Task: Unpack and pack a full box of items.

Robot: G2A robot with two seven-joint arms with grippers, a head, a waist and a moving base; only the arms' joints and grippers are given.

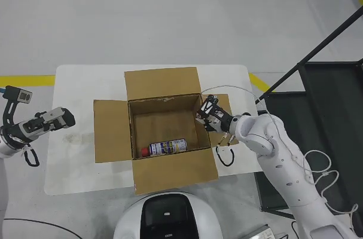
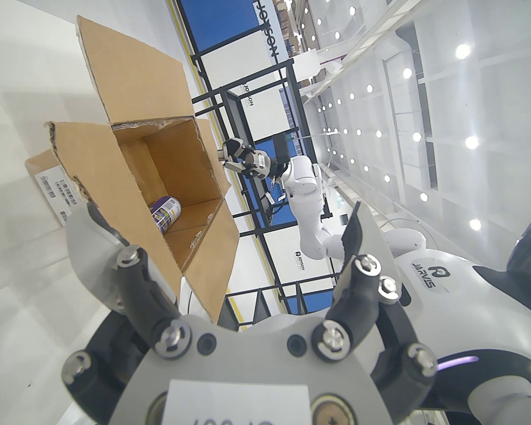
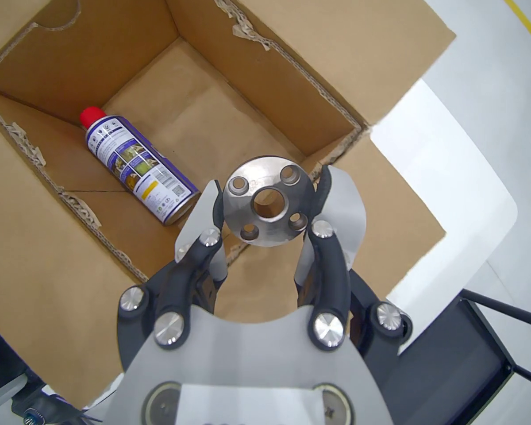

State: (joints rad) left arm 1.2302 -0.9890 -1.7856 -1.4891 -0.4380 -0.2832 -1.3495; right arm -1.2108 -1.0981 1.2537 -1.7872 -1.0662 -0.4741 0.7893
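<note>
The open box (image 1: 164, 122) on the counter (image 1: 73, 89) holds one can (image 1: 167, 147) lying against its robot-side wall. The right gripper (image 3: 270, 192), jaws pinching a flange (image 3: 247, 198), hangs seemingly just inside the box's right rim. The left gripper (image 1: 66, 118), jaws spread, is well left of the box.

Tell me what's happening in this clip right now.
The right claw is shut on a round metal flange, holding it above the open cardboard box near its right wall. One spray can with a red cap lies on its side on the box floor. The left claw is open and empty, off to the side over the table. Whether the flange is going in or coming out is unclear.
</note>
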